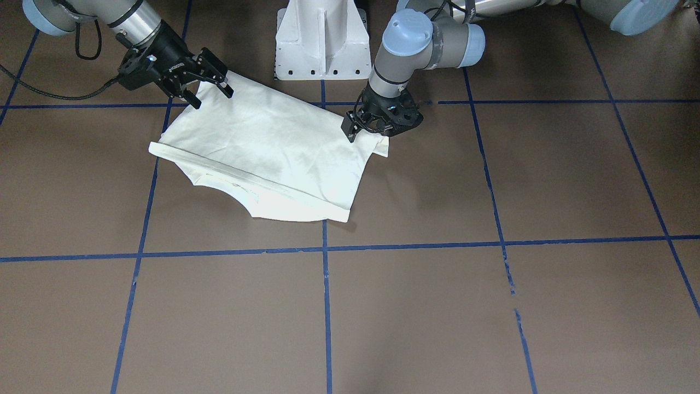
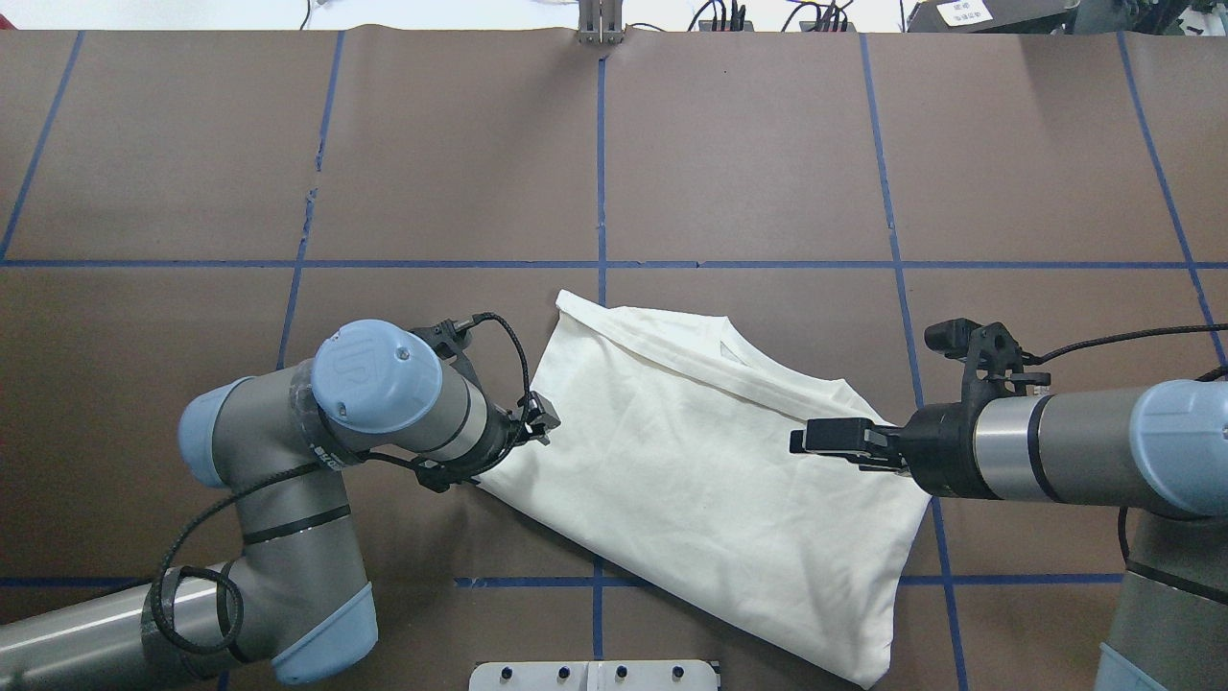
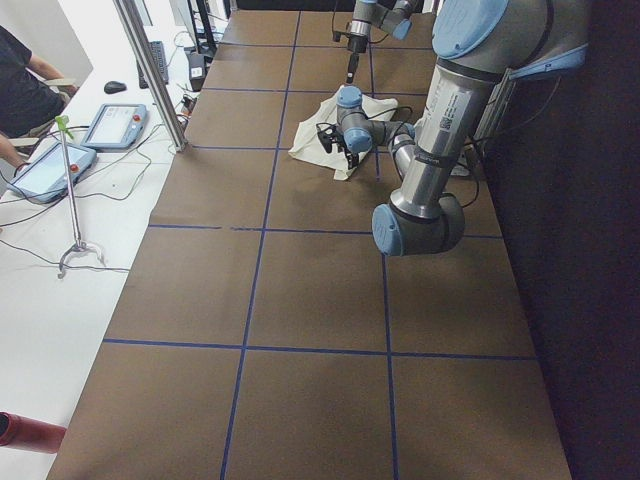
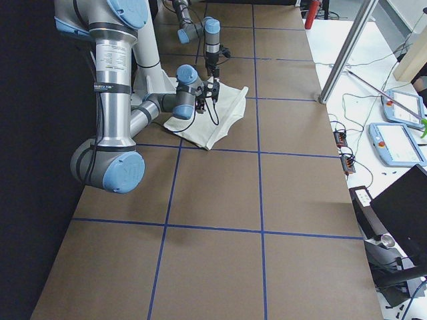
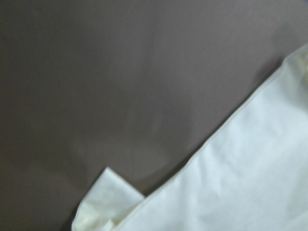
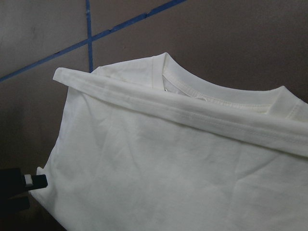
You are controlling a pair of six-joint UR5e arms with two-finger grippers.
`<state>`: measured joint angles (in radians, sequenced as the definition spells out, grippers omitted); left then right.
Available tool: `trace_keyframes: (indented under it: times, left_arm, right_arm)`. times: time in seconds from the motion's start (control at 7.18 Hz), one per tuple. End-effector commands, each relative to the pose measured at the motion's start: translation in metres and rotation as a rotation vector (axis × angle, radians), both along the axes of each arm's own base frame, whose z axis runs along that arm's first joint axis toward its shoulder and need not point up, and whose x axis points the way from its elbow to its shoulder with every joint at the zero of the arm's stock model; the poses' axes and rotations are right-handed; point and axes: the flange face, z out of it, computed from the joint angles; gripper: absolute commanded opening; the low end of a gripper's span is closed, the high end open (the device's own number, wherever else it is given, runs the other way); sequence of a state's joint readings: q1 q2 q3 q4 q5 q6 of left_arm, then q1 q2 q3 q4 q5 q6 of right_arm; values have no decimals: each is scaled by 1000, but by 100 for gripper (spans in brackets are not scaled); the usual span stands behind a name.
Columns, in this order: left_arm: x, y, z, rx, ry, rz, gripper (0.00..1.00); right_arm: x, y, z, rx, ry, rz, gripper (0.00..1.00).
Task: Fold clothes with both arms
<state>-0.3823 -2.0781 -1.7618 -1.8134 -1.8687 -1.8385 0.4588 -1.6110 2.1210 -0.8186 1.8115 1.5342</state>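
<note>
T-shirt (image 1: pixel 268 142), cream with its plain side up, lies folded on the table (image 1: pixel 492 306) just in front of the white pedestal base (image 1: pixel 321 41). In the front-facing view, the right gripper (image 1: pixel 211 98) hangs over the shirt corner beside the base, jaws wide apart and holding nothing. The left gripper (image 1: pixel 377 128) points down at the corner on the base's other side. Its jaws are wide open, holding nothing. Overhead, the shirt lies skewed to the base. The right wrist view shows the collar (image 6: pixel 221 96).
</note>
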Motion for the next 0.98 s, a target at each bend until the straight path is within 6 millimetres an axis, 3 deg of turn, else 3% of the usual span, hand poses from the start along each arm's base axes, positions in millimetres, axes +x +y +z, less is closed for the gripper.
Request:
trace_keyframes:
  times: [0.0,0.14,0.28,0.42,0.84]
  left_arm:
    - [1,7,17,-23,-27,-4,82]
    - [1,7,21,-31,-41,-6,68]
    - [1,6,23,-52,-50,-20,31]
    - [1,7,22,-54,-50,-21,0]
    - [0,3,18,-42,-43,-21,0]
  right_arm:
    - [-2,-3,-7,9,-13,5,100]
    - [-3,-4,-6,8,-11,5,100]
    - [-4,-4,-4,6,-8,5,100]
    - [-4,-4,-4,6,-8,5,100]
    - [-6,-6,1,1,1,5,100]
